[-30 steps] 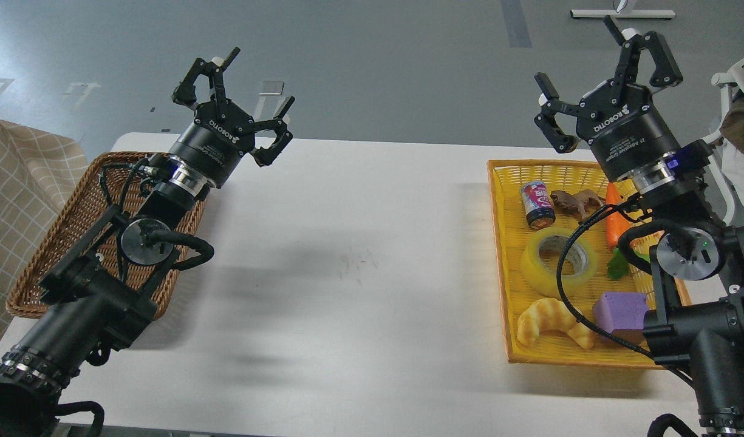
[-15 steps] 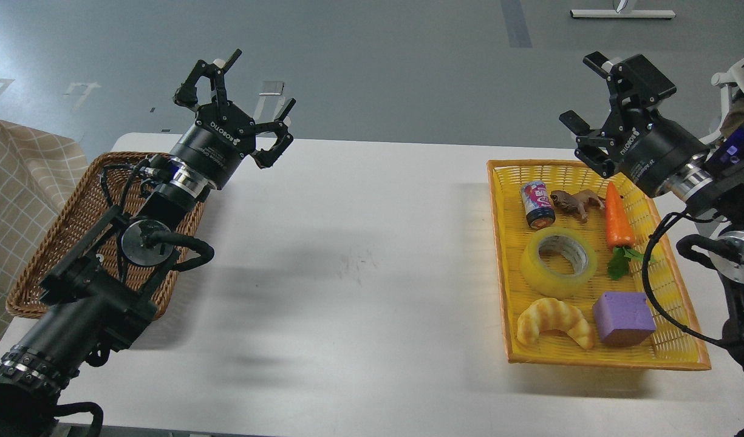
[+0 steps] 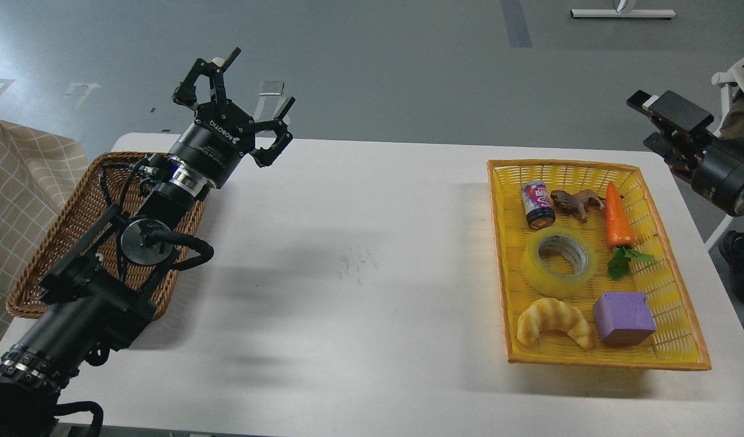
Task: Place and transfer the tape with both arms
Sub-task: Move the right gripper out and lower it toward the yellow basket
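The tape [image 3: 559, 262], a wide translucent yellow roll with a grey-white core, lies flat in the middle of the yellow basket [image 3: 498, 243] on the right of the white table. My left gripper [image 3: 259, 82] is open and empty, held high above the table's far left, near the brown wicker basket [image 3: 50, 243]. My right gripper [image 3: 642, 119] is at the right edge of the view, beyond the yellow basket's far right corner, off the table. Its fingers stand apart and hold nothing. It is well away from the tape.
The yellow basket also holds a small can [image 3: 537, 204], a brown toy animal [image 3: 575, 200], a carrot [image 3: 616, 215], a golden croissant [image 3: 554, 321] and a purple block [image 3: 624, 317]. My left arm lies over the wicker basket. A checked cloth [image 3: 19, 176] hangs at far left.
My right arm has swung right and outward, from above the yellow basket to the view's right edge, uncovering the tape and carrot. The left arm has not moved.
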`<control>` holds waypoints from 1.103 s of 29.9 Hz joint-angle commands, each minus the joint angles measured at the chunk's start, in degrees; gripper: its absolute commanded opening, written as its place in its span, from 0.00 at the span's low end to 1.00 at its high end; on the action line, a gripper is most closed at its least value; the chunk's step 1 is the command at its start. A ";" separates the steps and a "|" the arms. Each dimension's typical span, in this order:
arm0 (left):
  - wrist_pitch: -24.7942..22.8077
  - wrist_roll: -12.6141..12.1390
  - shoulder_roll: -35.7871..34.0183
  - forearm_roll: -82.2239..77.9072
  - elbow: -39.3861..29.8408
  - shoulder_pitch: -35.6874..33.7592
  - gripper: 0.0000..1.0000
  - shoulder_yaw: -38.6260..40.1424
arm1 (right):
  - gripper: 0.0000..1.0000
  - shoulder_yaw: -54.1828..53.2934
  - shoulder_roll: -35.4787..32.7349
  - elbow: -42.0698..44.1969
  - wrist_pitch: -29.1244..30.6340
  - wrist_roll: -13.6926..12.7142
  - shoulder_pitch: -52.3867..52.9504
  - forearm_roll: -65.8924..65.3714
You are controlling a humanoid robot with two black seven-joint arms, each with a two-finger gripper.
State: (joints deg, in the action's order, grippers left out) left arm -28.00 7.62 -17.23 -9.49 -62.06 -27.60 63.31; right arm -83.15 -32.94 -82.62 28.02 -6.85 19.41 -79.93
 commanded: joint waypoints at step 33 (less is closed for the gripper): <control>0.00 0.11 0.00 0.08 -0.26 0.00 0.98 0.41 | 0.99 30.76 -12.15 -4.22 -0.02 -2.20 4.75 -26.76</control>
State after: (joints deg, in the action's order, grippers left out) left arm -28.00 7.73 -17.26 -9.49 -62.16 -27.59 63.73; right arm -54.63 -45.26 -87.16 28.01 -8.91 23.56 -103.45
